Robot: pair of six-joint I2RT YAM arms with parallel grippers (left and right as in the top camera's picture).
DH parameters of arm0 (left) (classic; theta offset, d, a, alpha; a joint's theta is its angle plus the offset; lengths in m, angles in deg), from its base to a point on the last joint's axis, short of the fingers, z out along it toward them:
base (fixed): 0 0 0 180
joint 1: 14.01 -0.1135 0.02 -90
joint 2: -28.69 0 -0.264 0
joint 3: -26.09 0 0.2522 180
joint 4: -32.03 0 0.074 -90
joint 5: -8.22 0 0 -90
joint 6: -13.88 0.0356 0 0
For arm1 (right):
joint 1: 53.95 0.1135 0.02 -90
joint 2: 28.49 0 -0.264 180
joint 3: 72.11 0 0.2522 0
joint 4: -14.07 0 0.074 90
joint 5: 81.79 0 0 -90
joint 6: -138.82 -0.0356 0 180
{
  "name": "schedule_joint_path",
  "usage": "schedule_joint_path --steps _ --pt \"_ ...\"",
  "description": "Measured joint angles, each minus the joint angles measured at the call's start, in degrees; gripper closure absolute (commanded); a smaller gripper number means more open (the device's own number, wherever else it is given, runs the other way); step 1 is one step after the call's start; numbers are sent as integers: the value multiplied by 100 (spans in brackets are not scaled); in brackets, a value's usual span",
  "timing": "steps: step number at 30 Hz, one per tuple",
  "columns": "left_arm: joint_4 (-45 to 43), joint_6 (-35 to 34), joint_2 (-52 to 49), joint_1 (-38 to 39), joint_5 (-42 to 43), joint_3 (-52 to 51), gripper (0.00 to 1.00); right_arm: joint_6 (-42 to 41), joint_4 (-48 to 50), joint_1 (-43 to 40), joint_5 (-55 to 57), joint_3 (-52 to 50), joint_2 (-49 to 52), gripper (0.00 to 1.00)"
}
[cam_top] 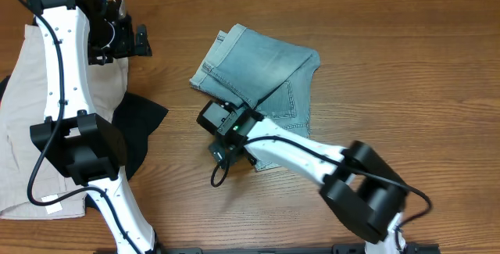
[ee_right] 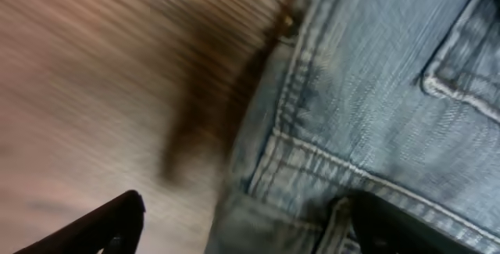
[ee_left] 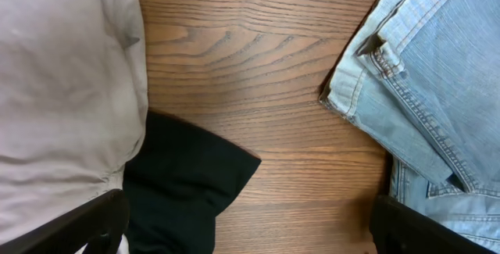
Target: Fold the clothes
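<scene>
The wooden tabletop (cam_top: 406,66) carries everything. The big beige shorts (cam_top: 19,129) lie along the left edge of the overhead frame, set aside from this job. My light blue denim shorts (cam_top: 262,62) sit folded at upper centre. The black garment (cam_top: 144,121) pokes out from under the beige. My left gripper (cam_top: 137,41) hangs at upper left, fingers wide apart, clear of the work. My right gripper (ee_right: 244,203) straddles the denim's lower-left edge, fingers apart, one over cloth and one over wood, placed, I judge, to take that edge.
</scene>
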Motion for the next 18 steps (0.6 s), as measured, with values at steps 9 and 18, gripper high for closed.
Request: schedule_joint_path --steps 9,18 --pt "0 0 0 0 0 0 0 -278 -140 -46 417 35 90 96" --pt "24 0 0 0 -2 0 1 -824 -1692 -334 533 927 66 96"
